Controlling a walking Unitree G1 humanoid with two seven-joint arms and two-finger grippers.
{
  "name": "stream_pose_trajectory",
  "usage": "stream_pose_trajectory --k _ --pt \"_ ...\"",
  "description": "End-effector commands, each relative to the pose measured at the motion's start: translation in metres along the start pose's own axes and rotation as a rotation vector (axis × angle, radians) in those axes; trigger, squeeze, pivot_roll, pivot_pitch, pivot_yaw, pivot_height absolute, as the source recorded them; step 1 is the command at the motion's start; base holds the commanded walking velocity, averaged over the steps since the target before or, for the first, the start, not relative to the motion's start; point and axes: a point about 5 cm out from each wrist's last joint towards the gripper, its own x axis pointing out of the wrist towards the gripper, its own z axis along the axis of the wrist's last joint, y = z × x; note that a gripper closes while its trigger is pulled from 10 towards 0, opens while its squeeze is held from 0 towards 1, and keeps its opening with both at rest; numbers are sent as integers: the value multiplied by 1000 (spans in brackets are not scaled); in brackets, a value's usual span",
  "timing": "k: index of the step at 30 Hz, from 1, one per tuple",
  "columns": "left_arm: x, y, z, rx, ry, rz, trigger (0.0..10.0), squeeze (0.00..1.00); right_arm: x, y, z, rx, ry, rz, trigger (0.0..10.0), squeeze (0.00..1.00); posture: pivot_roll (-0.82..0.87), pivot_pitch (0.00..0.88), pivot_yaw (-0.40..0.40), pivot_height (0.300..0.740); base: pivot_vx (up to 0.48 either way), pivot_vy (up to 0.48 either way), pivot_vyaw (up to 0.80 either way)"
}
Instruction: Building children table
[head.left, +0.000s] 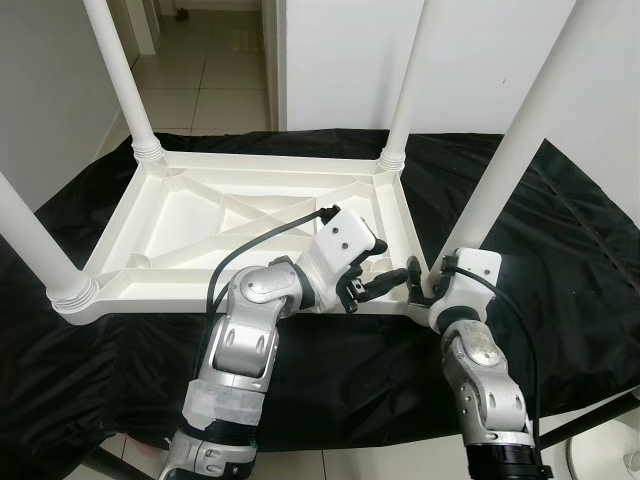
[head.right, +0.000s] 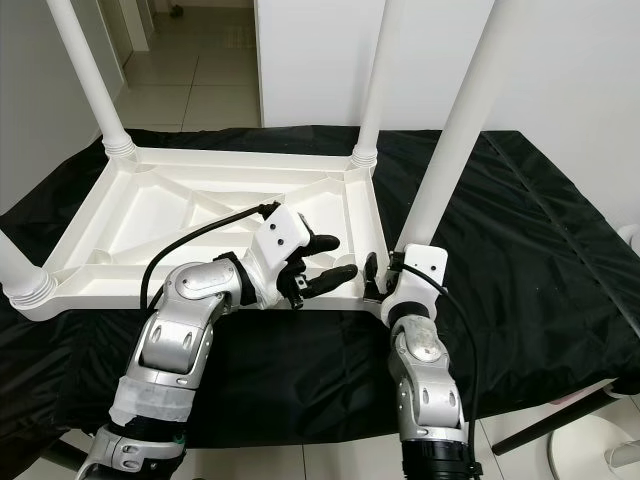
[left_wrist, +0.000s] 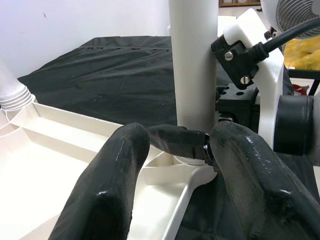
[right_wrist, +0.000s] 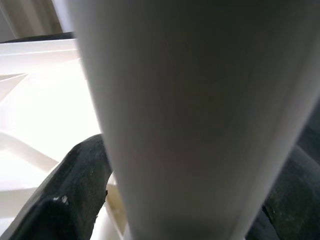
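I am looking down at the white plastic table (head.left: 250, 215) lying upside down on a black cloth (head.left: 560, 250), its ribbed underside facing up and its long axis running from left to right. All four legs are pointing straight up, the near-left one cut off by the left edge of the picture and the others by the top. My right gripper (head.left: 418, 280) is clamping the near-right leg (head.left: 510, 150) just above its socket; in the right wrist view the leg (right_wrist: 190, 110) is sitting between the two black fingers (right_wrist: 70, 190). My left gripper (head.right: 325, 262) is reaching across the near rim toward that same corner with its fingers spread, holding nothing, tips just beside the right gripper. Tiled floor (head.left: 205, 85) and a white wall (head.left: 340, 60) are showing beyond the cloth. The leg's socket is mostly hidden behind the right gripper.
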Motion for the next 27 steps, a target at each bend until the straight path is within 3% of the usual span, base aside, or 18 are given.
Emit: stream_pose_trajectory --k 1,4,6,11,27 --pt "-3 11 -3 10 22 239 10000 0 3 1 -3 4 19 49 10000 0 -15 0 -33 740 0 0 0" --pt "-4 11 -3 17 27 237 10000 0 6 -1 -4 -29 23 171 10000 0 -16 0 -28 740 0 0 0" --pt "-4 11 -3 17 27 237 10000 0 6 -1 -4 -29 23 171 10000 0 -16 0 -28 740 0 0 0" --pt "0 14 -2 27 25 229 10000 0 12 -4 -4 -123 14 400 10000 0 -36 0 -1 740 0 0 0" --pt "5 14 3 40 11 220 10000 0 29 -8 8 -262 24 679 10000 0 -25 0 -10 740 0 0 0"
